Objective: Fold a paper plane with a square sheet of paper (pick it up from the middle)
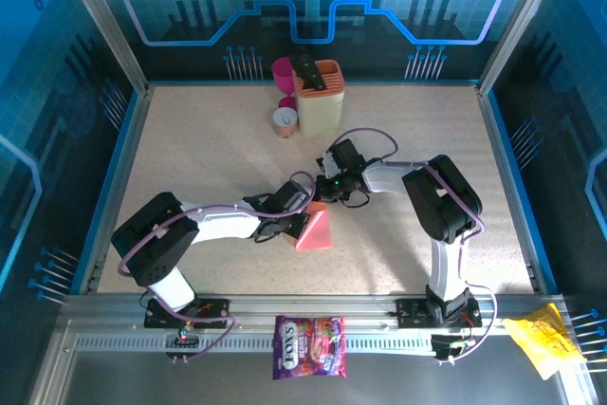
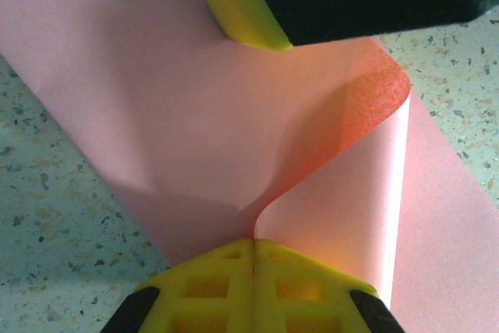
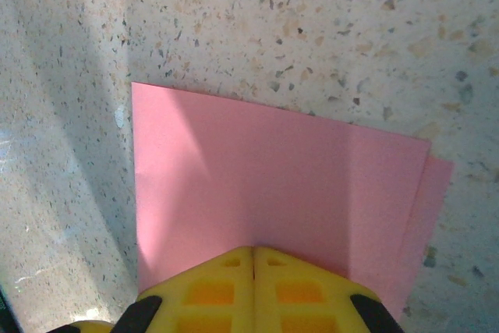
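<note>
Left gripper (image 2: 253,259), jaws closed tight, pinches the square sheet of paper (image 2: 179,115) mid-table, one flap curled over; right gripper (image 3: 253,263), likewise closed, seemingly pins the folded layers for creasing.

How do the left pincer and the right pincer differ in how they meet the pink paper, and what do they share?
At the left pincer the square sheet of paper curls upward in a bend; at the right pincer it lies flat on the table. The left pincer pinches the curl; the right pincer meets two flat layers, edges offset. Shared: both pincers are shut, tips at the same pink sheet.
</note>
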`<act>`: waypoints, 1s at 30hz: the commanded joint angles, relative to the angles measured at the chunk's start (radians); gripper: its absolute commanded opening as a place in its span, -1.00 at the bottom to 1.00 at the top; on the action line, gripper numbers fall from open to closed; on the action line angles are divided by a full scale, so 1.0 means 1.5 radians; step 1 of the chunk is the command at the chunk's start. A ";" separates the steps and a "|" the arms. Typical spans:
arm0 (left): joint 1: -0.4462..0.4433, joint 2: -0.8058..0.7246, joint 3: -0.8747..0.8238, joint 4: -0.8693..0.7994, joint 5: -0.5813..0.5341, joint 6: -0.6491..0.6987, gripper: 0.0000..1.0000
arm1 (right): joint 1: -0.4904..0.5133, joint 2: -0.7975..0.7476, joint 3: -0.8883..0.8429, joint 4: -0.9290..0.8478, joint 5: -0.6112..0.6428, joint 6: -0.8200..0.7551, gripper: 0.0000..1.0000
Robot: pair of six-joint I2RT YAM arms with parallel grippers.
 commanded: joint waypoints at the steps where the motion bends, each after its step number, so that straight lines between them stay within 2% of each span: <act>1: 0.004 -0.021 -0.009 0.010 -0.022 -0.008 -1.00 | -0.003 0.047 -0.029 -0.053 0.042 -0.002 -1.00; 24: 0.004 -0.008 -0.021 0.020 -0.022 -0.012 -1.00 | -0.004 0.051 -0.022 -0.053 0.033 0.001 -1.00; 30: 0.004 0.007 -0.017 0.020 -0.018 -0.007 -1.00 | -0.008 0.008 0.000 -0.070 0.014 0.001 -1.00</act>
